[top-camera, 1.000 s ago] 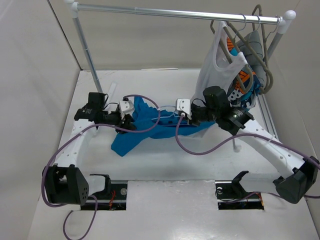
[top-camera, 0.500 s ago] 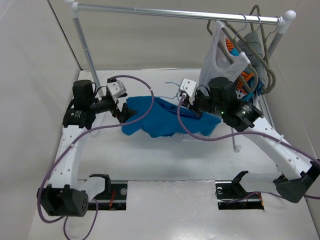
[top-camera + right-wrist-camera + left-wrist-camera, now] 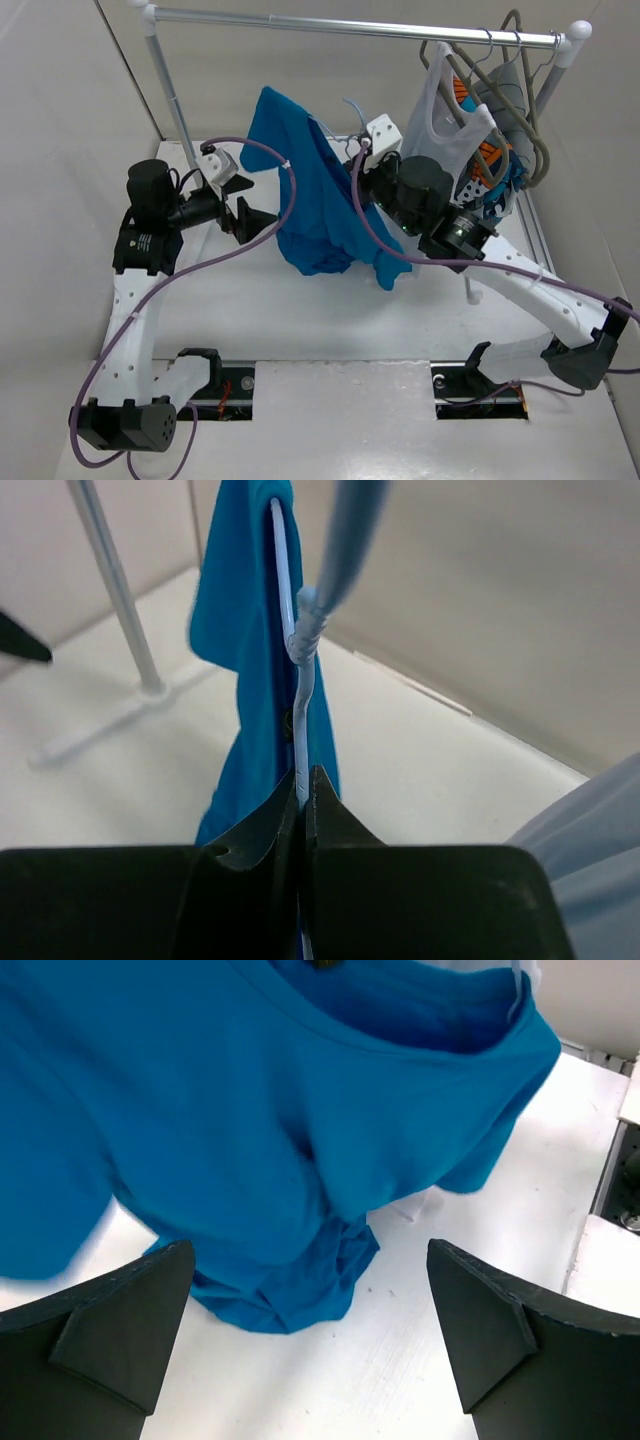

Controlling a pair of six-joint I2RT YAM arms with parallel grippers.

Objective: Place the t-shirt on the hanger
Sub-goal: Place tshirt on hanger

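The bright blue t-shirt (image 3: pixel 310 190) hangs in a bunched drape from the pale wire hanger (image 3: pixel 352 108), raised over the middle of the table. My right gripper (image 3: pixel 358 165) is shut on the hanger's wire (image 3: pixel 303 765) just below its twisted neck, with the shirt (image 3: pixel 240 610) hanging behind. My left gripper (image 3: pixel 258 218) stands open just left of the shirt, apart from it. In the left wrist view both fingers (image 3: pixel 120 1330) are spread wide with bare table between them, and the shirt's lower folds (image 3: pixel 290 1290) lie just ahead, close to the table.
A clothes rail (image 3: pixel 350 25) spans the back, its left pole (image 3: pixel 175 110) behind my left arm. At its right end hang a white tank top (image 3: pixel 440 130), grey hangers (image 3: pixel 520 90) and a patterned garment (image 3: pixel 490 160), right beside my right arm.
The right arm has lifted the hanger and shirt up off the table towards the rail. The left gripper has opened, let go of the shirt and risen.
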